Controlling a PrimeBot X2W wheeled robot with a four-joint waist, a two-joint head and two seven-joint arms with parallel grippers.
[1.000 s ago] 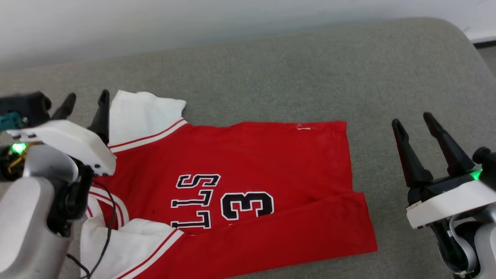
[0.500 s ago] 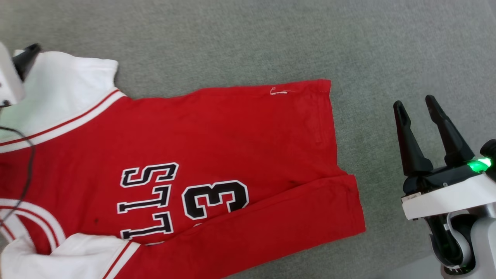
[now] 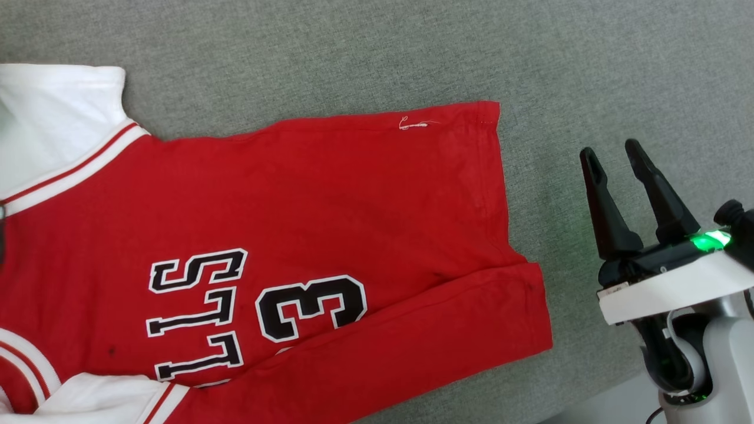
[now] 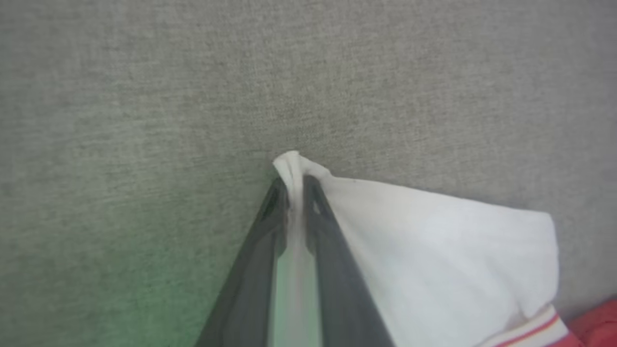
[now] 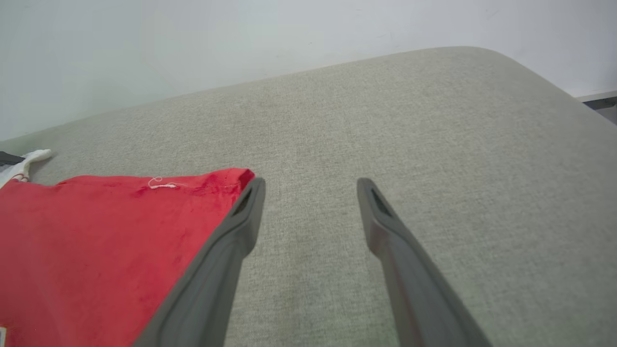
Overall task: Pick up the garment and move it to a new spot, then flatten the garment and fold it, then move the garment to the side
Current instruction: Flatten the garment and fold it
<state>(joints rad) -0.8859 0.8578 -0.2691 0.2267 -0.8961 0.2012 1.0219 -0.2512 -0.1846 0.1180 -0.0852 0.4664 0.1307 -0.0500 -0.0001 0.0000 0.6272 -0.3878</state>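
Left pincer (image 4: 294,183) pinches sleeve (image 4: 434,250) corner, likely to pull garment (image 3: 324,194) flat; right pincer (image 3: 610,149) spread, moving slowly, hem (image 3: 499,176) just to its left.

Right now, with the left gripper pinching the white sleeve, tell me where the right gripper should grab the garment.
Take the garment by its far hem corner, coming from the robot's right across the grey cushion. That corner lies flat and exposed, nearest the open right gripper, and opposite the left gripper's hold, so pulling there should stretch the cloth flat.
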